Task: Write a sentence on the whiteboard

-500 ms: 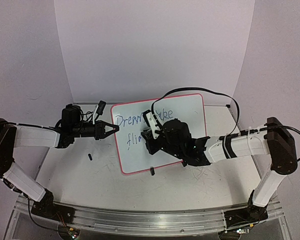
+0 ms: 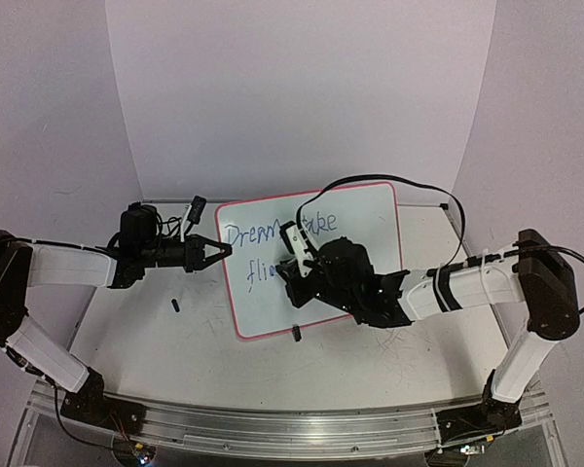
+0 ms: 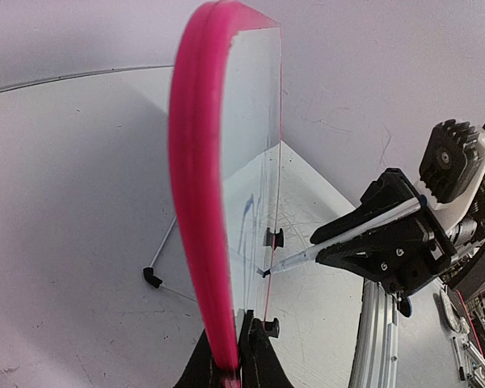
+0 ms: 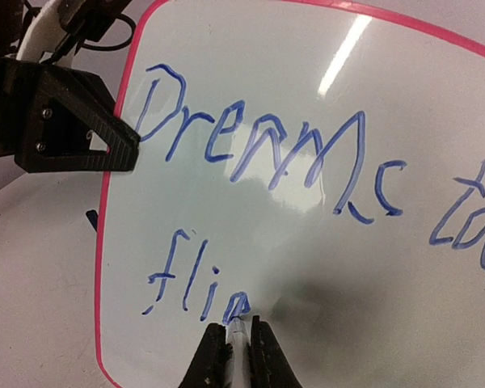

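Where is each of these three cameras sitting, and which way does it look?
Top external: above and behind the arms, looking down on the table; both arms flank the whiteboard.
Left wrist: on the left arm, looking along the left gripper, which pinches the whiteboard's pink rim.
Right wrist: on the right arm, looking past the right gripper and its marker at the blue writing.
Shared: each wrist view shows the other arm's gripper.

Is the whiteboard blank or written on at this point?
Written on, unfinished: the whiteboard carries blue "Dreams take" and a second line begun "fli", where the marker tip rests.
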You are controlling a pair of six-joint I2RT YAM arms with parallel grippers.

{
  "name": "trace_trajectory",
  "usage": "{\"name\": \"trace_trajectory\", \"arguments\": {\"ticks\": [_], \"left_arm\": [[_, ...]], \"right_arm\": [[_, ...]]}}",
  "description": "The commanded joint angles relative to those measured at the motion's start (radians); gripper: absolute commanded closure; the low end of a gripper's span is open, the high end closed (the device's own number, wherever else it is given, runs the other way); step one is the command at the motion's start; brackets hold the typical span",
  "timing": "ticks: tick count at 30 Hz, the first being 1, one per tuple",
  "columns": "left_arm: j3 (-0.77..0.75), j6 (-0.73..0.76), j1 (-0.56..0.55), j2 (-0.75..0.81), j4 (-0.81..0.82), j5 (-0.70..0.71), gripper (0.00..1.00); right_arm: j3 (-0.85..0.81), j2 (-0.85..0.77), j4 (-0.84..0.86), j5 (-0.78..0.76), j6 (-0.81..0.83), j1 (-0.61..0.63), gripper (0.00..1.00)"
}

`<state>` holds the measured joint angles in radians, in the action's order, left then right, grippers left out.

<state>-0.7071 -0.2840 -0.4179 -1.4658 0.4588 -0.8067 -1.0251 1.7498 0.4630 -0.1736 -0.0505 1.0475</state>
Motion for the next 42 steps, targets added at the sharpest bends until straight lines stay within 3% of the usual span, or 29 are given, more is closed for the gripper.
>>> {"name": "trace_trajectory", "arguments": {"ticks": [1, 10, 20, 29, 42], "left_arm": [[-0.031, 0.079, -0.011, -0.009, -0.035, 0.093, 1.00], [-0.032, 0.077, -0.012, -0.007, -0.036, 0.093, 1.00], [-0.031, 0.078, -0.012, -0.008, -0.037, 0.094, 1.00], [-0.029, 0.083, -0.012, -0.011, -0.039, 0.096, 1.00], [-0.032, 0.079, -0.012, -0.002, -0.045, 0.098, 1.00]], "right_arm": [[0.037, -0.021, -0.017, 0.005, -0.029, 0.001, 1.00], [0.051, 0.007, -0.017, 0.024, -0.045, 0.016, 1.00], [-0.066, 0.057, -0.001, 0.044, -0.036, 0.016, 1.00], [0.092, -0.166, 0.035, 0.117, -0.010, -0.017, 1.00], [-0.030, -0.069, 0.049, 0.084, 0.035, -0.043, 1.00]]}}
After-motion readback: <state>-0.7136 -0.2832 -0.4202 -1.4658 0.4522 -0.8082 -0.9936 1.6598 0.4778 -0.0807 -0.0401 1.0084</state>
